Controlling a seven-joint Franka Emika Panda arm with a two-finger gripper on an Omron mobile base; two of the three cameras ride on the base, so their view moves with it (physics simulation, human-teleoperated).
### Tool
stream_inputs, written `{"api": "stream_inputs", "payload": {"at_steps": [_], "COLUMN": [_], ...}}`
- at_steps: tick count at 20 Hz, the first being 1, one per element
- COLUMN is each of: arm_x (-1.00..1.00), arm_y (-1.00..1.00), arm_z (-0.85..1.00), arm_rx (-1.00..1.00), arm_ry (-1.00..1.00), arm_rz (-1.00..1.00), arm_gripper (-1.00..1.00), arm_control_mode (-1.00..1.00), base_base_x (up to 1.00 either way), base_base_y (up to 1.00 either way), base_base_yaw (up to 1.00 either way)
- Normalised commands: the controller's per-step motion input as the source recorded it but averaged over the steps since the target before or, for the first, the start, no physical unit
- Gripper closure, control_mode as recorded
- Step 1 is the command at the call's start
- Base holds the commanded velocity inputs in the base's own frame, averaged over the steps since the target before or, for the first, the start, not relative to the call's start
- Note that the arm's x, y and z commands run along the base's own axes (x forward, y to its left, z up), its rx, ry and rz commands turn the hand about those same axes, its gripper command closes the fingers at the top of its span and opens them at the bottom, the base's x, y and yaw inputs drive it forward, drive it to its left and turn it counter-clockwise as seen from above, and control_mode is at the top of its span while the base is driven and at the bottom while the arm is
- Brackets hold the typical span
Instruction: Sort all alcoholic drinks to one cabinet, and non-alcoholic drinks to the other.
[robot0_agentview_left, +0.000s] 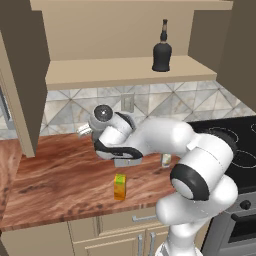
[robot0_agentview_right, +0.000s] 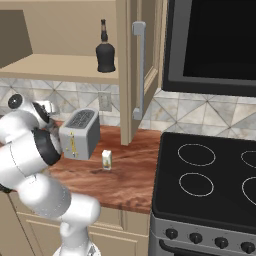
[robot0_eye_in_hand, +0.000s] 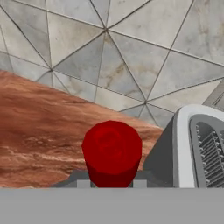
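- The wider cabinet (robot0_agentview_left: 125, 70) stood open across the upper part of the left base view, and its one pale shelf carried a single thing: the squat black bottle (robot0_agentview_left: 161, 54), upright, right of centre on the shelf.
- In the right base view the same black bottle (robot0_agentview_right: 105, 52) stood at the upper left, on the shelf just left of a tan panel with a grey bar handle (robot0_agentview_right: 138, 70).
- The wider cabinet's open left door hung at the left edge of the left base view with its inner side toward the camera; what lay inside the narrower cabinet could not be seen.
- The orange-yellow carton (robot0_agentview_left: 119, 186) stood upright on the wooden counter (robot0_agentview_left: 55, 180), lower centre of the left base view, near the counter's front edge.
- The white-cream carton (robot0_agentview_right: 106, 160) stood on the counter just right of the silver toaster (robot0_agentview_right: 80, 132) in the right base view, apart from it.
- The gripper (robot0_eye_in_hand: 112, 183) was closed narrowly around the bottle with the red cap (robot0_eye_in_hand: 112, 151); the cap rose between the fingertips at the bottom centre of the hand view, with the toaster's slotted top close at the right.
- The glass body below the cap was hidden, so whether the bottle still touched the counter was probably not something these views could settle.
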Motion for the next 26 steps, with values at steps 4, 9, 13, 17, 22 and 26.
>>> {"api": "stream_inputs", "payload": {"at_steps": [4, 9, 13, 17, 22, 26], "arm_x": [-0.12, -0.14, -0.15, -0.14, -0.19, -0.2], "arm_y": [-0.05, -0.05, -0.02, -0.05, -0.07, -0.04], "arm_z": [0.62, 0.66, 0.61, 0.58, 0.52, 0.46], "arm_rx": [0.02, 0.05, 0.08, 0.08, 0.05, 0.03], "arm_ry": [0.0, 0.01, 0.06, 0.07, 0.02, 0.0], "arm_rz": [-0.02, -0.01, 0.0, 0.0, 0.0, 0.0], "arm_gripper": [1.0, 1.0, 1.0, 1.0, 1.0, 1.0], "arm_control_mode": [-1.0, -1.0, -1.0, -1.0, -1.0, -1.0], "base_base_x": [0.0, 0.0, 0.0, 0.0, 0.0, 0.0], "base_base_y": [0.0, 0.0, 0.0, 0.0, 0.0, 0.0], "base_base_yaw": [0.0, 0.0, 0.0, 0.0, 0.0, 0.0]}}
